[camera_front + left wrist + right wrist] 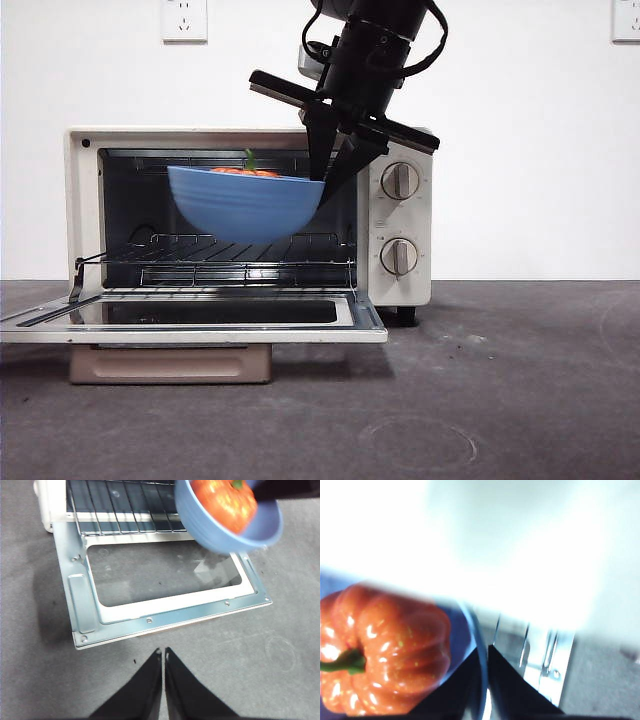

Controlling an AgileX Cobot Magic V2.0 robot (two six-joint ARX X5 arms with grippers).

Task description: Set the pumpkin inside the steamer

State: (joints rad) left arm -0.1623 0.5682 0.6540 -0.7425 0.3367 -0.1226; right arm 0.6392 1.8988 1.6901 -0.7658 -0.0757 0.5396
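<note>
The pumpkin [385, 650] is kept in the blue bowl [245, 205] so it can be carried. The bowl's rim is pinched by the right gripper [335, 165] above the rack [240, 250] of the open steamer [400, 215]. The left gripper [163, 652] is closed on nothing, above the table near the door's front edge.

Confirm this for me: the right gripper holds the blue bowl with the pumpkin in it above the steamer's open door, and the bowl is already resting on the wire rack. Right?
Not quite. The right gripper does hold the blue bowl by its rim with the pumpkin inside, but the front view shows the bowl in the air above the wire rack of the steamer, not resting on it.
</note>
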